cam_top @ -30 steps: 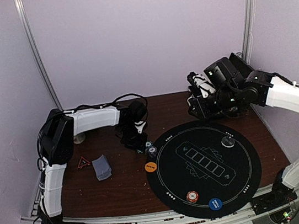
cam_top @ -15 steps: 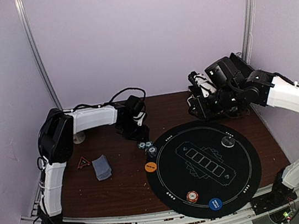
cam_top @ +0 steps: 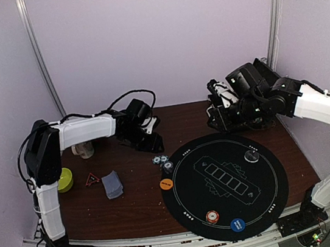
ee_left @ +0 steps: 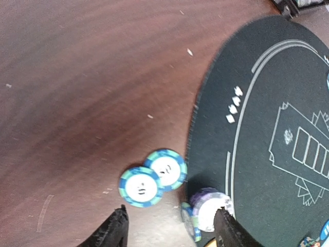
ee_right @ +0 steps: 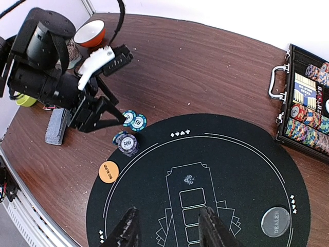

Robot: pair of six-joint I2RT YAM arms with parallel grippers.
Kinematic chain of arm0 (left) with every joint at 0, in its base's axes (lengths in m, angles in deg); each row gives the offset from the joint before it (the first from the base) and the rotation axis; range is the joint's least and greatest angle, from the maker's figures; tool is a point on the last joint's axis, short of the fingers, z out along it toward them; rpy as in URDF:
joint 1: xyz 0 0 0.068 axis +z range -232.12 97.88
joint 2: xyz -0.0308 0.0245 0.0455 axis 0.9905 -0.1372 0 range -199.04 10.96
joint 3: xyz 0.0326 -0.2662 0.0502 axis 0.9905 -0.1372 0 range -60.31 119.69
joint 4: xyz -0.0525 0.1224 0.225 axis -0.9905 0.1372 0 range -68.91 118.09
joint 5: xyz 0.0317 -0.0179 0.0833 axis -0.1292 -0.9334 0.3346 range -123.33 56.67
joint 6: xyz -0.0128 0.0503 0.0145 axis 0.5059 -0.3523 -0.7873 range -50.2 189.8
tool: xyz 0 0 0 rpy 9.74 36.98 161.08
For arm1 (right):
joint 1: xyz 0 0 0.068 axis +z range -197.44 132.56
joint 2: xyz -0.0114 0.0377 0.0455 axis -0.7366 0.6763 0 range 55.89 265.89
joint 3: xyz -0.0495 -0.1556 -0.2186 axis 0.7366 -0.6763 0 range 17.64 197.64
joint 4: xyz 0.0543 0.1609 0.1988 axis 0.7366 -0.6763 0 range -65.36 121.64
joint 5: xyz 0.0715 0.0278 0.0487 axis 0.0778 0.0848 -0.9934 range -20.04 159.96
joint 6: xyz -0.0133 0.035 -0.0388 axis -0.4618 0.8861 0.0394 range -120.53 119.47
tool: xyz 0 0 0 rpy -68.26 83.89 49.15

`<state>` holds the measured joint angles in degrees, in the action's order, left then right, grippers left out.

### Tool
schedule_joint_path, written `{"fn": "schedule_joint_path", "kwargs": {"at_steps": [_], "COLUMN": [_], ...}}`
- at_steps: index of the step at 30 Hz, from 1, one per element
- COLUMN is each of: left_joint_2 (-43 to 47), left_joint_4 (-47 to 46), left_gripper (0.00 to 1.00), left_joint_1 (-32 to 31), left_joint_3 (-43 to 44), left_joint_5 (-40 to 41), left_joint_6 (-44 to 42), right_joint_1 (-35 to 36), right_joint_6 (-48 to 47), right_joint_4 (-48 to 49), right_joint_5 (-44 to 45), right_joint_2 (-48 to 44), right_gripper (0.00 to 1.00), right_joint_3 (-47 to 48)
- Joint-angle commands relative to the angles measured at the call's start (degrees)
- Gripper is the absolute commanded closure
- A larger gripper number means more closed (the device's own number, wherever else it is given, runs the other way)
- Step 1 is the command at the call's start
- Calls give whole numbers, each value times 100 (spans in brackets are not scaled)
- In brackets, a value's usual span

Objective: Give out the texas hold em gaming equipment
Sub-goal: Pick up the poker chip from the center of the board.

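Observation:
Two blue-striped poker chips [ee_left: 141, 186] lie flat and overlapping on the wood just off the black mat [ee_left: 267, 103]. Beside them a purple 500 chip stack [ee_left: 209, 208] sits on the mat's edge with a blue chip leaning on it. My left gripper [ee_left: 169, 231] is open and empty, raised just behind these chips [cam_top: 160, 160]. An orange disc [cam_top: 167, 184], a blue disc [cam_top: 237, 224], a striped orange chip [cam_top: 212, 217] and a dark dealer disc [cam_top: 251, 156] lie around the mat. The grey-blue card deck [cam_top: 112, 184] lies at the left. My right gripper [ee_right: 169, 229] is open, high over the mat.
An open chip case [ee_right: 308, 108] stands at the far right. An orange bowl [ee_right: 90, 32] and a cream mug [cam_top: 84, 149] sit at the back left. A small red triangle [cam_top: 92, 180] and a yellow-green object [cam_top: 64, 179] lie near the deck.
My left gripper has drawn back up and to the left from the chip stack, uncovering two blue chips on the wood. The right arm has not moved.

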<state>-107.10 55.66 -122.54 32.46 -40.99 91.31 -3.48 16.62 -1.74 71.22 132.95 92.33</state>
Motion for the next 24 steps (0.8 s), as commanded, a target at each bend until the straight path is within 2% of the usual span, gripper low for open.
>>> {"fn": "schedule_joint_path", "kwargs": {"at_steps": [1, 4, 9, 15, 24], "left_joint_2": [-66, -209, -246, -235, -218], "left_joint_4": [-194, -120, -160, -161, -152], "left_gripper": [41, 50, 55, 66, 67], "left_joint_1": [-119, -116, -126, -137, -175], "left_joint_3": [-255, -219, -228, -223, -327], "left_joint_5": [-129, 19, -143, -295, -391], "left_joint_6": [-97, -95, -62, -81, -156], "right_joint_1": [7, 7, 7, 8, 9], "right_joint_6": [52, 50, 33, 45, 26], "right_joint_4": [-79, -92, -130, -90, -114], "right_joint_5": [-8, 6, 60, 50, 67], "right_joint_2": [28, 24, 29, 46, 81], "right_gripper": [59, 60, 59, 60, 59], "right_joint_3": [103, 73, 39, 19, -4]}}
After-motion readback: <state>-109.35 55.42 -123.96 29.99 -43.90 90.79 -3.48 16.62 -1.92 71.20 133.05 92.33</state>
